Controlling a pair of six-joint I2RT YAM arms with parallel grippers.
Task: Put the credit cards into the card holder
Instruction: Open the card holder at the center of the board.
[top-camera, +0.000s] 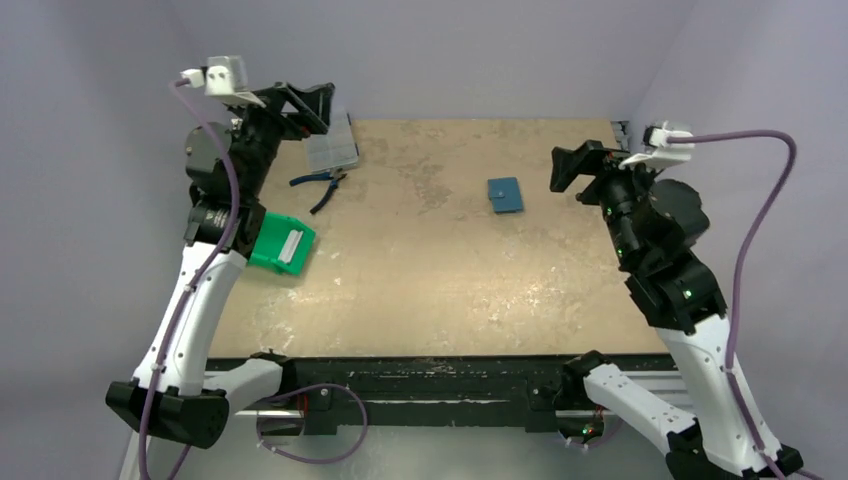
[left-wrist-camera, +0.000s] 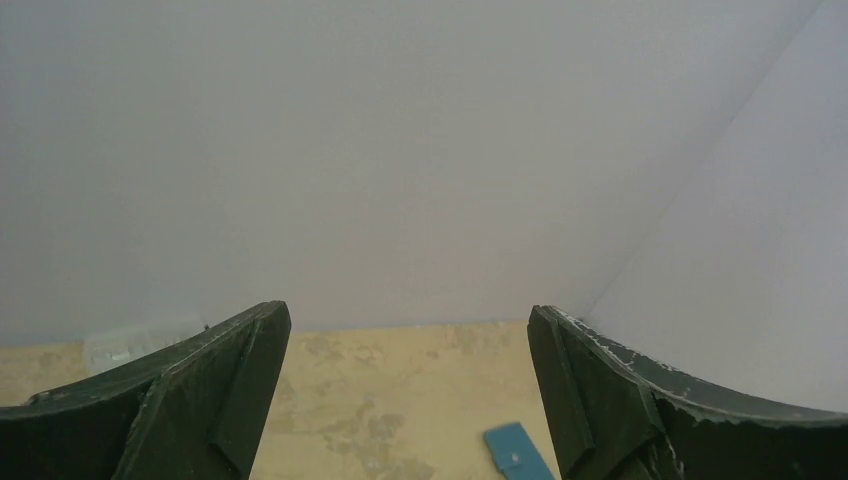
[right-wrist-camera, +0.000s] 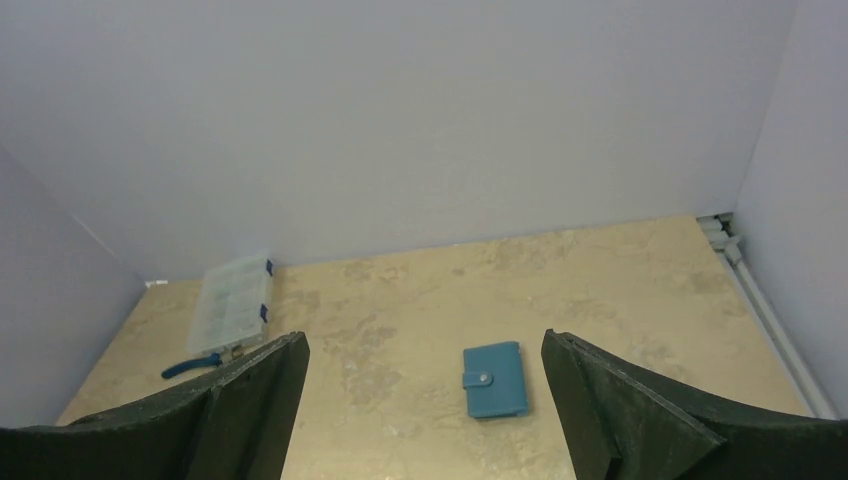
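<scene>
The card holder (top-camera: 505, 195) is a small teal-blue wallet lying closed and flat on the table, right of centre, with its clasp tab on its left side. It also shows in the right wrist view (right-wrist-camera: 495, 380) and at the bottom of the left wrist view (left-wrist-camera: 517, 452). The credit cards (top-camera: 292, 247) show as a pale grey-white strip in a green tray at the left edge. My left gripper (top-camera: 303, 103) hangs open high over the back left corner, holding nothing (left-wrist-camera: 410, 322). My right gripper (top-camera: 568, 166) is open and raised, just right of the card holder, also holding nothing (right-wrist-camera: 425, 345).
The green tray (top-camera: 268, 238) sits by the left arm. A clear compartment box (top-camera: 332, 145) lies at the back left, with blue-handled pliers (top-camera: 322, 183) in front of it. Grey walls close the table at the back and both sides.
</scene>
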